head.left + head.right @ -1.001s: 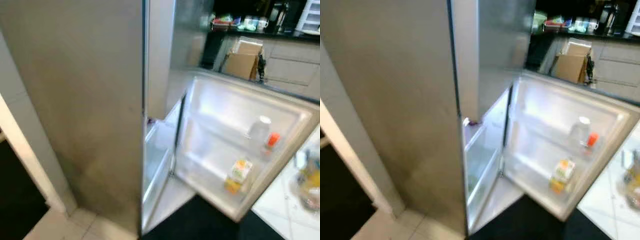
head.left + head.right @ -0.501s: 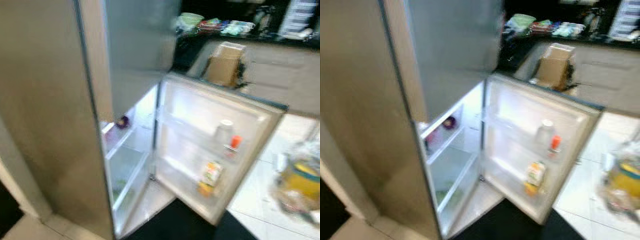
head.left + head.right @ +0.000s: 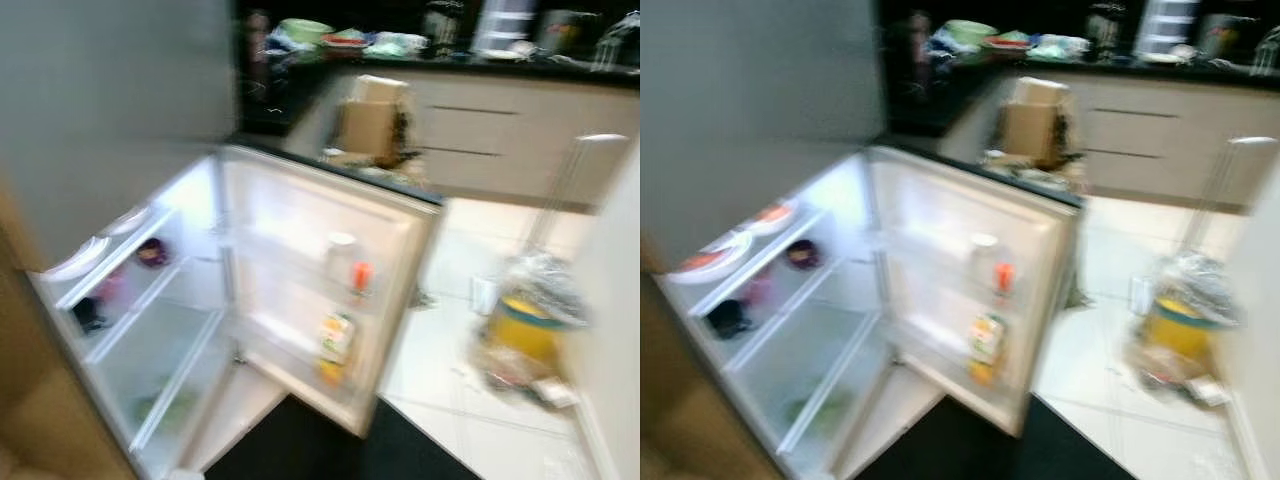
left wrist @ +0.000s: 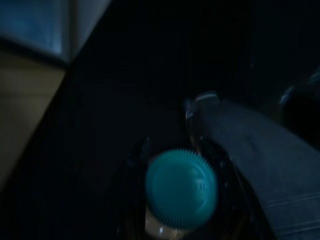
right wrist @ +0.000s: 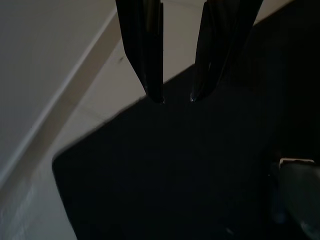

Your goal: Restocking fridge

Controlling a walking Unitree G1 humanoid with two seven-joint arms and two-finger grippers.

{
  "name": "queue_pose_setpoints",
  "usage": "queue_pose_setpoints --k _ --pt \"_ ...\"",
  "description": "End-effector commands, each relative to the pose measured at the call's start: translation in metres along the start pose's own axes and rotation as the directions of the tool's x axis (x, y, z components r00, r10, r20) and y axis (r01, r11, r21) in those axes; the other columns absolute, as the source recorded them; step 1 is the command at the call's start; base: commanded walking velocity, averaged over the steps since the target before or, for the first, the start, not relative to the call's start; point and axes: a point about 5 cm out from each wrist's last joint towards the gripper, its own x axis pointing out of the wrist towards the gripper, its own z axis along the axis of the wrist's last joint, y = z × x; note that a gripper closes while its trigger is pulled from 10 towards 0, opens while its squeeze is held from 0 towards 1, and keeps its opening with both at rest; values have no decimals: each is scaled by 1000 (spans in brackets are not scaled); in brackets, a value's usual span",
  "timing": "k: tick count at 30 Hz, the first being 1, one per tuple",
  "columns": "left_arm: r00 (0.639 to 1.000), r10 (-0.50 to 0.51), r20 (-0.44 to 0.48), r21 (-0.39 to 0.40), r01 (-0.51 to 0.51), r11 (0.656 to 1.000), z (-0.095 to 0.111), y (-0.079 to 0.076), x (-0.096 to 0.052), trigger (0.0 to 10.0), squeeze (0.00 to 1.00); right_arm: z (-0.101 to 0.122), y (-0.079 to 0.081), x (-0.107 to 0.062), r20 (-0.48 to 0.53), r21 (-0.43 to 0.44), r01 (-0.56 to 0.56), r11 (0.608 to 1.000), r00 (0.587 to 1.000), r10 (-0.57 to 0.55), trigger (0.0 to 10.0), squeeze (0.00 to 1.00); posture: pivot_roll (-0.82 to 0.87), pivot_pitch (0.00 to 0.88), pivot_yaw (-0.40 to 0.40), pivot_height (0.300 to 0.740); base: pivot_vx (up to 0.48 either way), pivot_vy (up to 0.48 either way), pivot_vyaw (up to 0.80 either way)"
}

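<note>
One wide-open fridge door [image 3: 300, 260] over dark floor [image 3: 480, 420] mat; left tool [image 4: 200, 165] seemingly gripping teal-capped bottle [image 4: 181, 189], right tool [image 5: 176, 97] slightly parted, empty.

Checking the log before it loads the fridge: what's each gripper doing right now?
Left gripper: holding a bottle with a teal cap.
Right gripper: open, holding nothing, hanging over the dark mat.

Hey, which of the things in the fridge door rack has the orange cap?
The small bottle beside the taller white-capped bottle; the carton sits on the rack below.
</note>
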Motion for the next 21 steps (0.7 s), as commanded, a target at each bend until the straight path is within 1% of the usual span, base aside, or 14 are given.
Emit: queue_pose_setpoints --k 1,3,4,6,8,10,11,12,14,15,16,17,20,21 --pt "999 -40 -29 -10 39 999 -10 -9 0 10000 0 14 -4 1 49 14 13 1000 999 -14 10000 0 -79 0 -26 740 0 0 -800" --pt "999 -41 -29 -10 40 999 -10 -9 0 10000 0 23 -9 0 86 13 23 1000 996 -24 10000 0 -80 0 -25 740 0 0 0" --pt "999 -41 -30 -9 41 999 -10 -9 0 10000 0 42 -16 0 156 13 28 1000 987 -30 10000 0 -80 0 -25 740 0 0 0" --pt "999 -41 -31 -8 40 999 -10 -9 0 10000 0 49 -18 -1 182 15 28 1000 983 -30 10000 0 -80 0 -25 740 0 0 0" --pt "999 -39 -31 -8 38 999 -10 -9 0 10000 0 72 -26 -4 261 11 32 999 965 -34 10000 0 -80 0 -25 740 0 0 0" --pt "999 -39 -31 -8 38 999 -10 -9 0 10000 0 72 -26 -4 261 11 32 999 965 -34 10000 0 -80 0 -25 740 0 0 0" --pt "999 -38 -31 -9 38 999 -10 -9 0 10000 0 88 -28 -6 321 17 17 1000 947 -22 10000 0 -79 0 -26 740 0 0 0" --pt "999 -38 -31 -9 38 999 -10 -9 0 10000 0 88 -28 -6 321 17 17 1000 947 -22 10000 0 -79 0 -26 740 0 0 0" --pt "999 -36 -31 -7 36 999 -10 -8 0 10000 0 128 -29 -15 476 12 -64 998 878 50 10000 0 -79 0 -26 740 0 0 0" --pt "999 -36 -31 -7 36 999 -10 -8 0 10000 0 128 -29 -15 476 12 -64 998 878 50 10000 0 -79 0 -26 740 0 0 0" --pt "999 -35 -31 -6 35 999 -10 -8 0 10000 0 151 -24 -22 558 -14 -149 989 819 131 10000 0 -78 0 -27 740 0 0 0" --pt "999 -35 -31 -6 35 999 -10 -8 0 10000 0 151 -24 -22 558 -14 -149 989 819 131 10000 0 -78 0 -27 740 0 0 0" --pt "999 -34 -31 -4 34 999 -10 -9 0 10000 0 204 -1 -46 684 -216 -392 894 593 425 10000 0 -77 0 -28 740 0 0 0" --pt "999 -34 -31 -3 34 999 -10 -9 0 10000 0 211 4 -51 687 -264 -425 866 547 478 10000 0 -77 0 -28 740 0 0 0"
